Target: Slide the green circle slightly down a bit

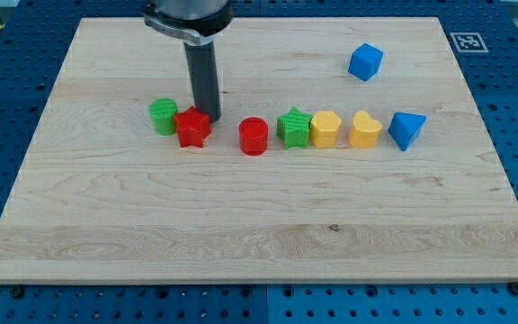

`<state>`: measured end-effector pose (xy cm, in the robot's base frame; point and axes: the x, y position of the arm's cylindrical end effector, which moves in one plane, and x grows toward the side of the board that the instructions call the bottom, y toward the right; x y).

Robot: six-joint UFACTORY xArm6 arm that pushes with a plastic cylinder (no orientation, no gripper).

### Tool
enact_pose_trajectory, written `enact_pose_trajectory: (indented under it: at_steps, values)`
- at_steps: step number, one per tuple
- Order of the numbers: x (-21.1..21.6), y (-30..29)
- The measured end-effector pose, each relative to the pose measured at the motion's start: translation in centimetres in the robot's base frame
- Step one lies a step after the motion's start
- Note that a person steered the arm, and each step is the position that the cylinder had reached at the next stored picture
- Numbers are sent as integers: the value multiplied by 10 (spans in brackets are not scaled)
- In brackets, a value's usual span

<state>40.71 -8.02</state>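
- Camera view: my tip (210,118) is the lower end of a straight dark rod, standing on the worktop (259,234) just behind the red star (192,127), at that block's upper right side; I cannot tell whether it touches it.
- There is no gripper on this arm, only the rod, so no opening or closing shows.
- The green circle (163,116) sits just to the left of the red star, touching or nearly touching it, toward the worktop's left edge and in its upper half. My tip is to the right of the green circle, with the red star's upper part between them.
- A loose row runs on toward the right edge: a red cylinder (254,136), standing apart from the star, then a green star (293,128), a yellow hexagon-like block (325,129), a yellow heart (364,130) and a blue wedge-shaped block (406,130), these four close together.
- A blue cube (365,61) stands alone near the worktop's top right corner, well apart from the row.
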Motion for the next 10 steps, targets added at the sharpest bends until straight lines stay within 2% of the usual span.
enact_pose_trajectory:
  at_steps: [3,5,7,10]
  values:
    - [-32,-29]
    - [-17,-42]
    - [-17,-79]
    - [-17,-87]
